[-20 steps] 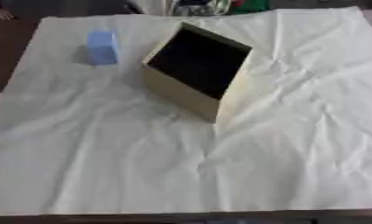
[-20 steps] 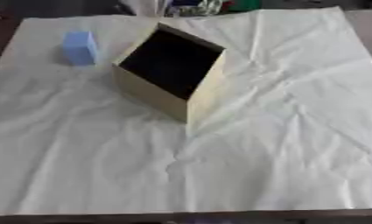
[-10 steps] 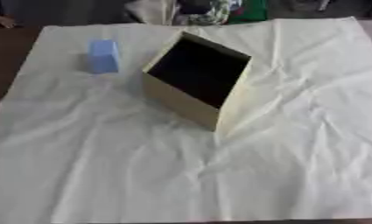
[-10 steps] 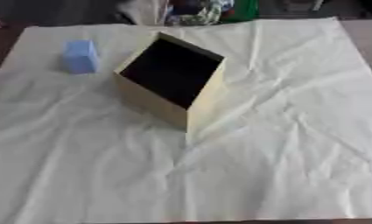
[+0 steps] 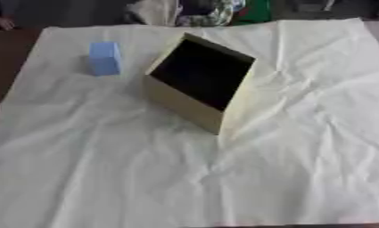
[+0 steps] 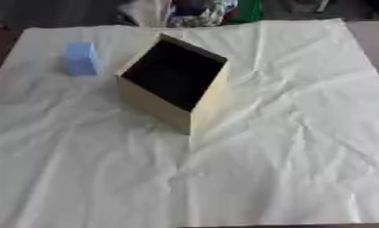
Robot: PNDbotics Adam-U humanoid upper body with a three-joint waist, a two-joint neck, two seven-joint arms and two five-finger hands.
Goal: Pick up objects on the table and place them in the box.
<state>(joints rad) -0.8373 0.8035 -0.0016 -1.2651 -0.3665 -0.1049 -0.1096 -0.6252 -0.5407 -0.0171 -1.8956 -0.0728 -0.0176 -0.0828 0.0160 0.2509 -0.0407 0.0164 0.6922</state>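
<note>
A tan cardboard box (image 5: 194, 100) stands near the middle of the table, its open top dark inside and turned cornerwise to me. A light blue block (image 5: 104, 58) stands upright on the cloth to the box's left, a short way apart from it. Neither of my hands shows in either eye view.
A creased white cloth (image 5: 223, 178) covers the table. The dark table edge (image 5: 9, 58) shows at the far left. A heap of white and coloured things (image 5: 196, 10) lies beyond the cloth's far edge.
The whole picture has shifted downward, so the camera has tilted. The box and the blue block keep their places relative to each other.
</note>
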